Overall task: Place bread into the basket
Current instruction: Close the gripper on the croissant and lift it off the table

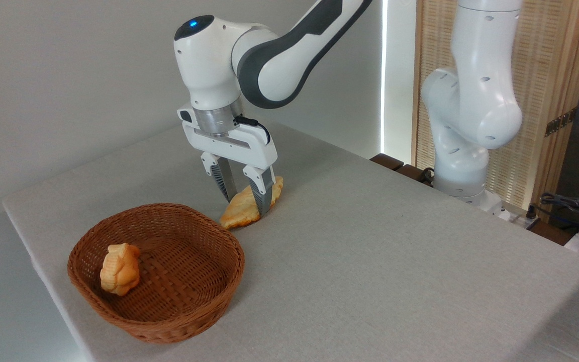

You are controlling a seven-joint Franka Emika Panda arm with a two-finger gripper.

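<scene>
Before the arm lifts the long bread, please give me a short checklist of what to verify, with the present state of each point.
1. End effector straddles the long bread: ok.
2. Fingers firmly closed on the bread: cannot tell.
3. Bread off the table: not ok, it rests there.
4. Basket upright, close to the bread: ok.
5. Free room in the basket beside the small bread piece: ok.
6. Nothing between bread and basket: ok.
</scene>
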